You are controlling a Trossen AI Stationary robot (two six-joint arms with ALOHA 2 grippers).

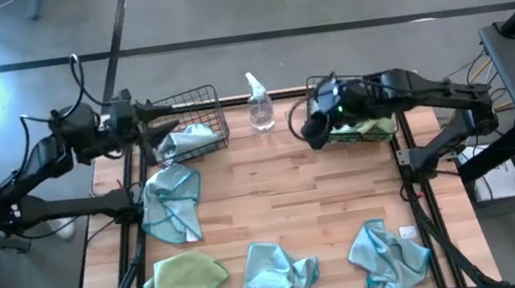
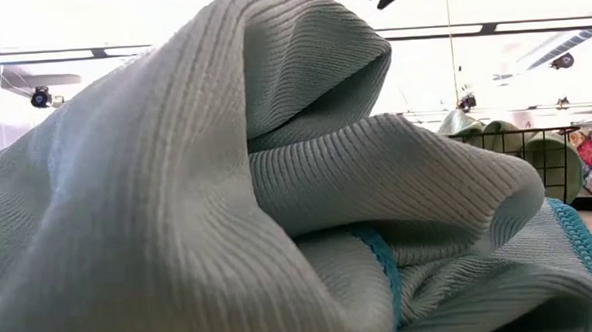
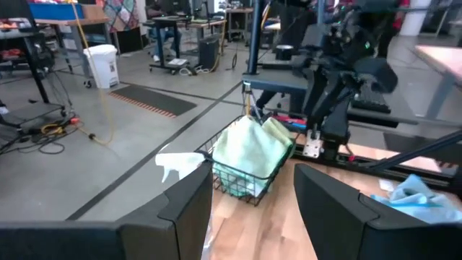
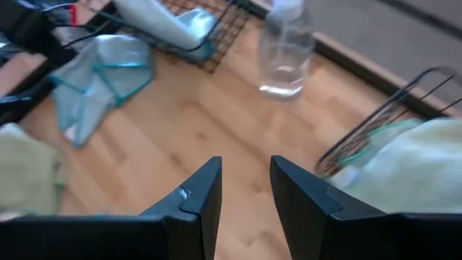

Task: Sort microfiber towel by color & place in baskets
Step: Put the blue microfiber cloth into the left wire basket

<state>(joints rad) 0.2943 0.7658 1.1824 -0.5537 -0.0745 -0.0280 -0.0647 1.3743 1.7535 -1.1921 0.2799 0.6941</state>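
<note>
Table [image 1: 278,217]: wooden top on which both baskets are set at the far edge.
Left basket [image 1: 193,101]: placed at the far left corner; a light blue towel [image 1: 186,141] is held inside.
Right basket [image 1: 377,132]: placed at the far right corner; pale yellow-green towels [image 3: 249,148] are piled in it.
Loose towels: a blue towel [image 1: 171,203] is laid by the left edge; a green towel [image 1: 188,280], a middle blue towel [image 1: 276,275] and a right blue towel [image 1: 387,255] are spread along the near edge.
Spray bottle [image 1: 259,103]: stood between the baskets.
Left pincer [image 1: 147,114]: released, hung over the left basket.
Right pincer [image 1: 315,134]: parted, empty, just beside the right basket.
</note>
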